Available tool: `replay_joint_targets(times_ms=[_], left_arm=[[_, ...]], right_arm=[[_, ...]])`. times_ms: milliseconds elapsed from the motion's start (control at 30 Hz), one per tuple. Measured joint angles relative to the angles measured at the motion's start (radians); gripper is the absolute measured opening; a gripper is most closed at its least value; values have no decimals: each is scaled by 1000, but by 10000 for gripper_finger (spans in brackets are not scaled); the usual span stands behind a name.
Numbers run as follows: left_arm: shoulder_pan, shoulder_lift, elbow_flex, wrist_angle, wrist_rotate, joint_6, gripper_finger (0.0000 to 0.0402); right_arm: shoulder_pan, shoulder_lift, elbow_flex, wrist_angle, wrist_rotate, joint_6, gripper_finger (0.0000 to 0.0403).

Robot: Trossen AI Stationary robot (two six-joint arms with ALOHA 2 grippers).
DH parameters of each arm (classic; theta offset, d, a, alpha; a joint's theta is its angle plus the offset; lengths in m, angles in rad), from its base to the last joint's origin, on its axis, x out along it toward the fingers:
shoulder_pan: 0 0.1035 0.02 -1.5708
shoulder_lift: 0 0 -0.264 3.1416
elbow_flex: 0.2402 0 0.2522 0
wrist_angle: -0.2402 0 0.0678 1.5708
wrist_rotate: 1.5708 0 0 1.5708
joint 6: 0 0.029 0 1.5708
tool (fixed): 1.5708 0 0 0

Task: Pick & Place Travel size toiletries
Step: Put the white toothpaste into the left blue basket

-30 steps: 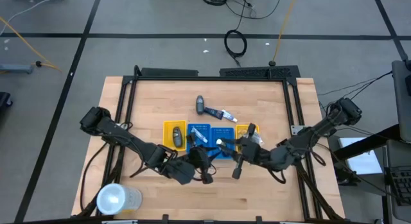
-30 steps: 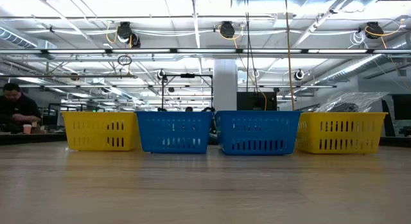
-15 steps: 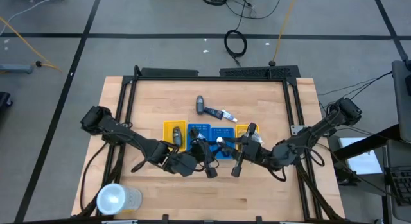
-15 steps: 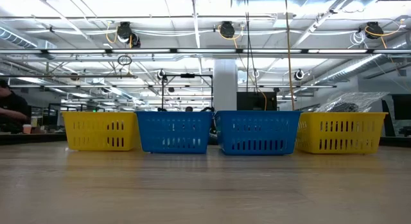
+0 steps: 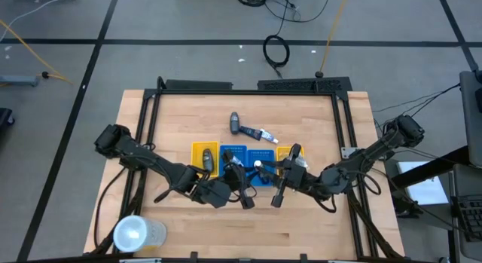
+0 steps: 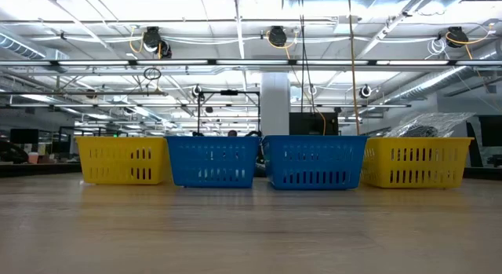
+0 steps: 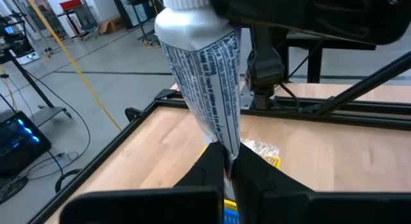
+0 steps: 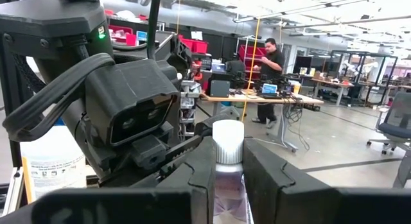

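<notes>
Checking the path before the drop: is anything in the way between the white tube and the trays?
Nothing visible lies between them. The white tube is held high above the blue tray, but both pincers grip it: the left pincer on its crimped end, the right pincer on its cap.

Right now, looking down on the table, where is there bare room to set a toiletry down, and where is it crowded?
Bare wood lies along the far edge behind the dark bottle, and on the near edge between the clear cup and the right arm. It is crowded mid-table: the four trays, the left gripper and the right gripper, both shut on one white tube, from either end.
</notes>
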Motion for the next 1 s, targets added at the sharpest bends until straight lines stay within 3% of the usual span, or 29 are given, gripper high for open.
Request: replay_joint_targets(times_ms=[200,400,533,733,1000], left_arm=[[-5,0,0,-25,-9,-4,1],[-24,0,0,-66,-80,-12,0],[-36,0,0,-80,-87,-22,0],[-29,0,0,-249,-119,-131,0],[19,0,0,-586,-105,-433,0]], right_arm=[[0,0,-1,-1,-1,-5,46],[1,-7,-1,13,-3,-12,122],[1,-28,-1,9,-2,-29,144],[13,-67,0,-3,3,-58,134],[46,-96,0,-50,5,-65,113]])
